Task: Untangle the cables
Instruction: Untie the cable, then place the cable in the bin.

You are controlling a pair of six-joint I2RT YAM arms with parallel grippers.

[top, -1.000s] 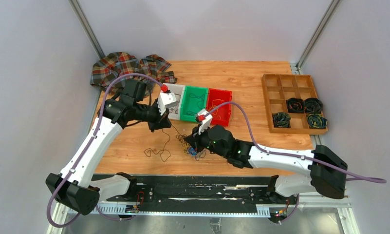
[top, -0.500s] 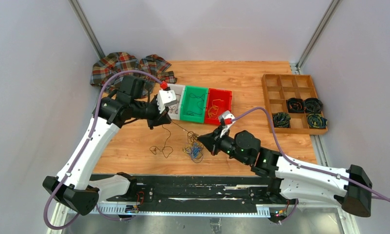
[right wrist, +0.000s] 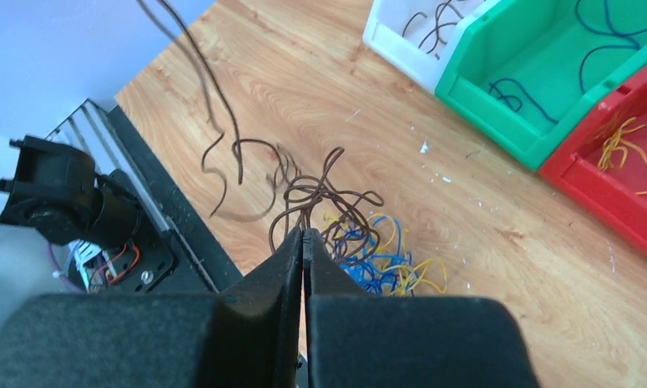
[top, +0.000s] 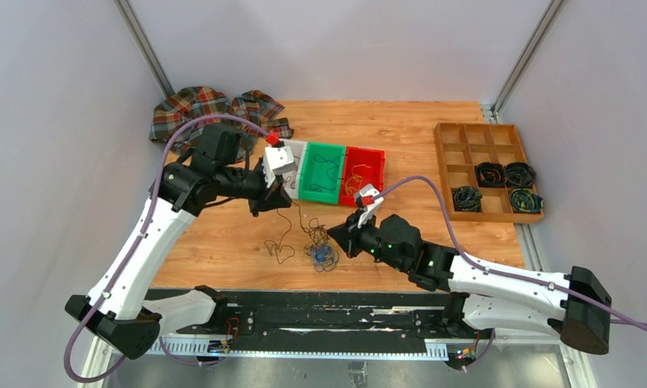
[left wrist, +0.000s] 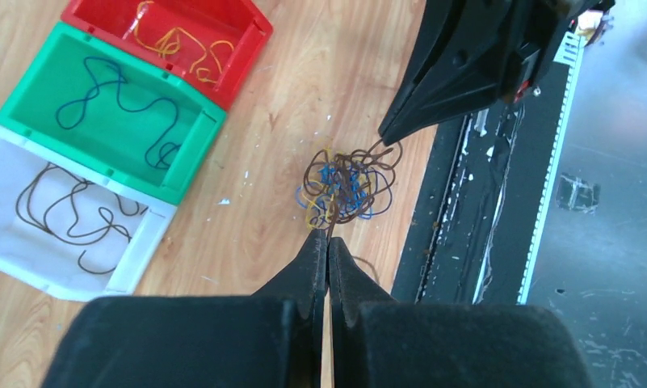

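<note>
The cables form a small clump [top: 322,255] of blue, yellow and brown loops on the wooden table [top: 223,242], near its front edge; the clump [left wrist: 348,184] lies just past my left fingertips. My left gripper [top: 280,203] hangs above and to the left, shut on a brown cable [top: 285,234] that dangles down from it. My right gripper [top: 335,236] sits at the clump's right edge, shut on a brown loop [right wrist: 320,190] of the clump [right wrist: 376,255]. The jaws of both grippers [left wrist: 328,239] [right wrist: 303,233] are pressed together.
Three bins stand behind the clump: white [top: 291,153] with brown wire, green [top: 324,171] with dark blue wire, red [top: 367,174] with yellow wire. A wooden compartment tray [top: 465,145] with dark coiled bundles stands at the right. A plaid cloth [top: 215,113] lies at the back left.
My right arm swung out to the right, then came back left and up to the clump. The dangling brown cable and its floor loop shifted right, closer to the clump. The left gripper edged right.
</note>
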